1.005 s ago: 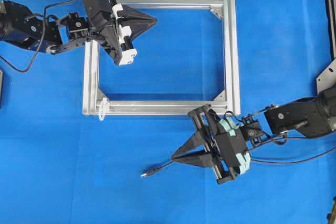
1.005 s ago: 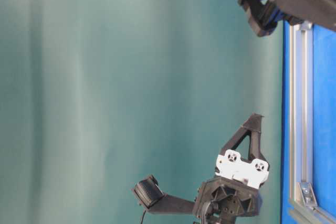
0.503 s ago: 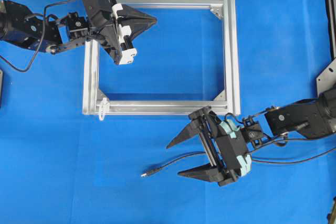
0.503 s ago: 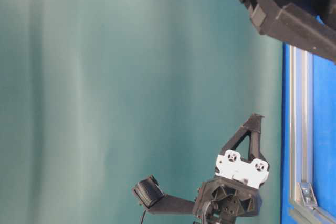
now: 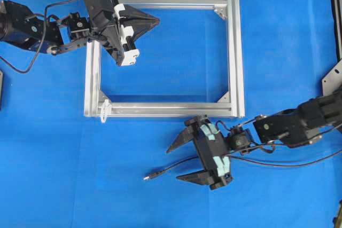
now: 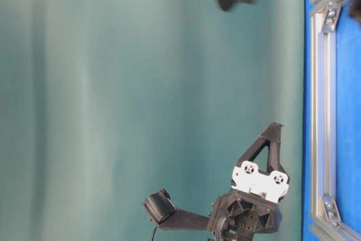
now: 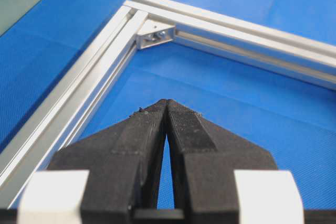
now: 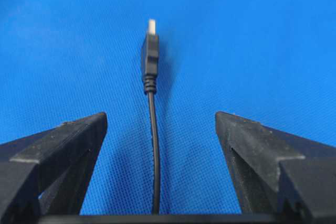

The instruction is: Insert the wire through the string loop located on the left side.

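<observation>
- The left end effector [image 5: 152,21] is at the upper left of the overhead view, above the top left corner of the aluminium frame [image 5: 235,52]. Its jaws are pressed together and nothing is between them.
- The frame lies flat on the blue table [image 5: 64,158].
- The string loop [image 5: 104,108] is a small whitish loop at the lower left corner of the frame. It is well apart from both end effectors.
- The wire [image 5: 171,168] lies on the table below the frame. Its plug [image 5: 151,175] with a silvery tip points to the left.
- The right end effector [image 5: 179,161] is below the bottom bar of the frame, with its jaws spread wide. In the right wrist view the wire [image 8: 154,150] runs between the two fingers [image 8: 58,145] without touching them, so it is not gripped.
</observation>
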